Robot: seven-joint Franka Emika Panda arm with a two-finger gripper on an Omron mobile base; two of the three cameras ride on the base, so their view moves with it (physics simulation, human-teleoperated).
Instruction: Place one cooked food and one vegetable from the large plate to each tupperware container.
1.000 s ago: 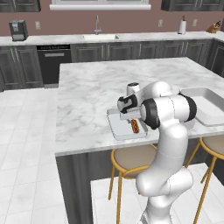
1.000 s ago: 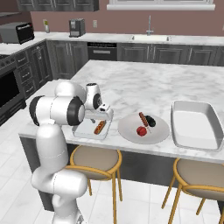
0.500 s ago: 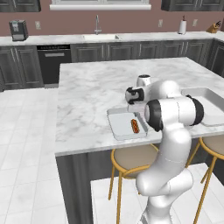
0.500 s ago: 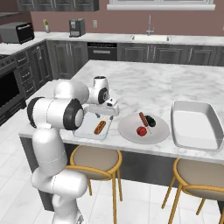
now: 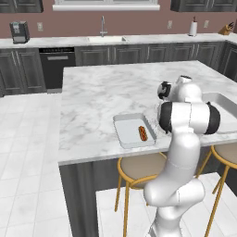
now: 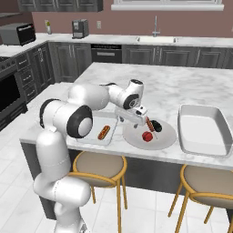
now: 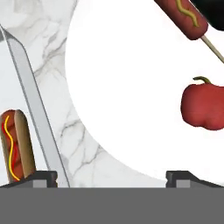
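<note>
Since a second ago the arm has swung away from the smaller tupperware container (image 6: 97,135) toward the large plate (image 6: 164,136), leaving a hot dog (image 6: 103,132) lying in that tray. Its fingers (image 7: 44,176) stand wide apart with nothing between them, hovering over the strip of marble worktop (image 6: 191,91) between tray and plate.

On the plate sits the vegetable (image 7: 203,105), a glossy red ball with a small curled stem, just beside a skewered sausage (image 7: 181,16) with a yellow squiggle along it. A dark item (image 6: 156,125) lies next to them; I cannot make out what it is. From the hand view the sausage's upper end and the hot dog's lower end are cut off.

The bigger tupperware container (image 6: 202,129) stands well apart to the plate's other side. From the left base view the robot's own body hides the plate.
</note>
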